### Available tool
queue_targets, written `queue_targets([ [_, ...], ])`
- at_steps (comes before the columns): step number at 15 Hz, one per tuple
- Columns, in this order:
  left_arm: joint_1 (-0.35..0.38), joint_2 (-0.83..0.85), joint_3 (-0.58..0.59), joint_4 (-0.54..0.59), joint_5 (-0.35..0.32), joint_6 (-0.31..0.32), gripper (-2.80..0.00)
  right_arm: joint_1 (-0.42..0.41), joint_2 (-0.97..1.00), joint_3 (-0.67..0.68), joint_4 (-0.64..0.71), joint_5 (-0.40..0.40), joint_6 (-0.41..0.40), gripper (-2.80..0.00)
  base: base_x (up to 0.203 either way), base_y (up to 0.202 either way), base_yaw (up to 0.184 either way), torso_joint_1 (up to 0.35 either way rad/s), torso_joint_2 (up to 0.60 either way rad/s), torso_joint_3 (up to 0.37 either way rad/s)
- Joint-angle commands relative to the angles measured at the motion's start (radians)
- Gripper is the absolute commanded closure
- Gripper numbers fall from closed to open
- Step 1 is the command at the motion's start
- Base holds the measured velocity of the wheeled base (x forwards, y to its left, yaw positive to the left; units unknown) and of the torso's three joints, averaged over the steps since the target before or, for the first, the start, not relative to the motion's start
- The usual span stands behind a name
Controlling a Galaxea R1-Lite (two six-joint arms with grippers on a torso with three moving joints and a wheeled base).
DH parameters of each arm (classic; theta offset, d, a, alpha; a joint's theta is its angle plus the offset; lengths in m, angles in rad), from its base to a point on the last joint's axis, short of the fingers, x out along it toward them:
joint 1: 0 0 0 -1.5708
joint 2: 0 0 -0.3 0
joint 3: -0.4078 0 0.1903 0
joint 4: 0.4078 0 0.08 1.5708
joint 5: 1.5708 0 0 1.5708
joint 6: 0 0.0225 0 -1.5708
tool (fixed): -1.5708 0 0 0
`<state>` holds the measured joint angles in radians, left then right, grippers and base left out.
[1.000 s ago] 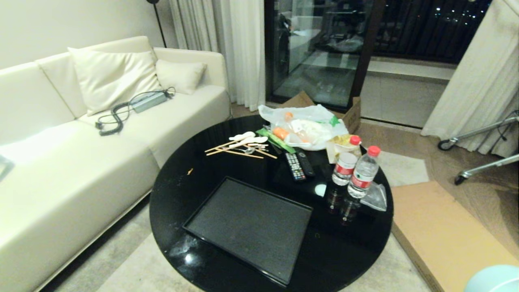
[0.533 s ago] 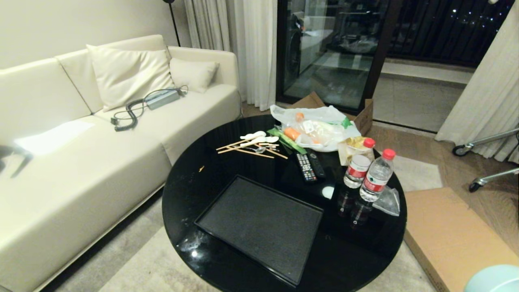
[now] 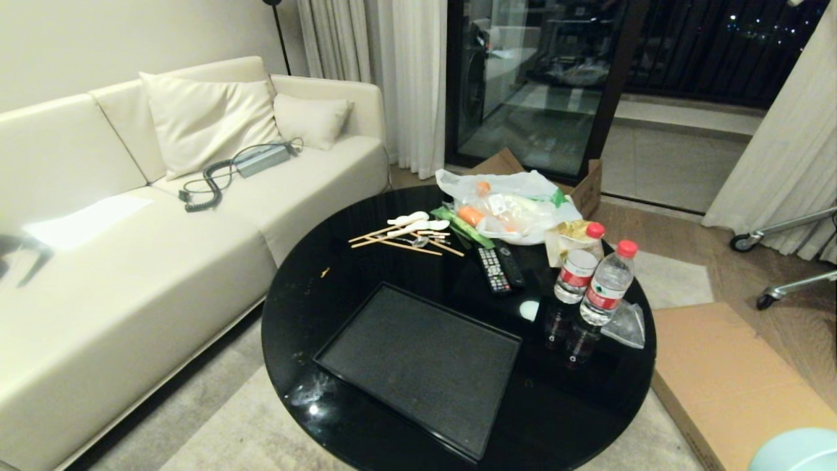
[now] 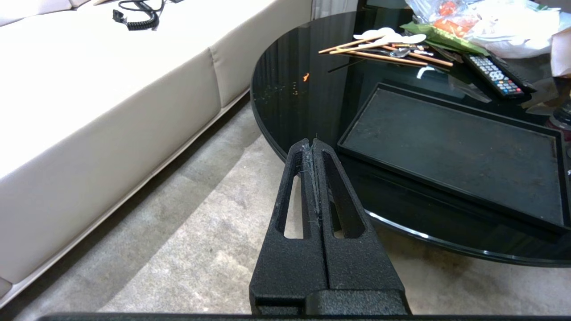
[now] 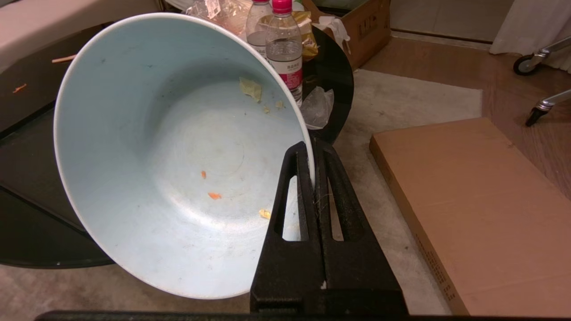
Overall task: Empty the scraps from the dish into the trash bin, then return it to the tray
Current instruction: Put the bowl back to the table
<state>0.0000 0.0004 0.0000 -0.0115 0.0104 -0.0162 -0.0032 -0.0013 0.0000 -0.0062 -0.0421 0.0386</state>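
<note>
**Both jaws together; bowl pinched at the right, tray bare on the table**

The left gripper (image 4: 313, 145) has its jaws pressed flat together on nothing, hanging over grey carpet just off the edge of the round glossy black table (image 3: 307, 307). The right gripper (image 5: 314, 149) is clamped on the rim of the pale blue, round, deep bowl (image 5: 178, 151), which is tilted on its side with its hollow toward the wrist camera. In the head view only a sliver of the bowl's rim (image 3: 794, 451) shows at the lower right corner; neither arm is seen there.

Inside the bowl, only small orange and yellow crumbs (image 5: 214, 195) cling to the smooth glaze. No bin appears in any view.

From the left: a cream leather sofa (image 3: 131, 261) carrying a coiled black cable (image 3: 203, 186); then the large flat rectangular black tray (image 3: 418, 363), matte and grainy with a low rim, lying on the table. Beyond it lie wooden chopsticks and white spoons (image 3: 402, 235), a black remote (image 3: 494, 271), a crumpled plastic bag (image 3: 510, 209), and two clear water bottles with red caps (image 3: 595, 281). A flat brown cardboard sheet (image 3: 726, 379) lies on the floor to the right.
</note>
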Motion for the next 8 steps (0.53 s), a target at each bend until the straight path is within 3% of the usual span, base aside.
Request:
queue_targets([
  [1,0.0,0.0,0.0,-0.001,0.0,-0.001,0.0,0.0,0.001,0.0,-0.001,-0.002,0.007,0.0,0.0,0.0,0.0,0.0,0.0,0.0],
  [8,0.0,0.0,0.0,-0.001,0.0,-0.001,0.0,0.0,0.001,0.0,-0.003,-0.008,0.018,0.0,0.0,0.0,0.0,0.0,0.0,0.0],
])
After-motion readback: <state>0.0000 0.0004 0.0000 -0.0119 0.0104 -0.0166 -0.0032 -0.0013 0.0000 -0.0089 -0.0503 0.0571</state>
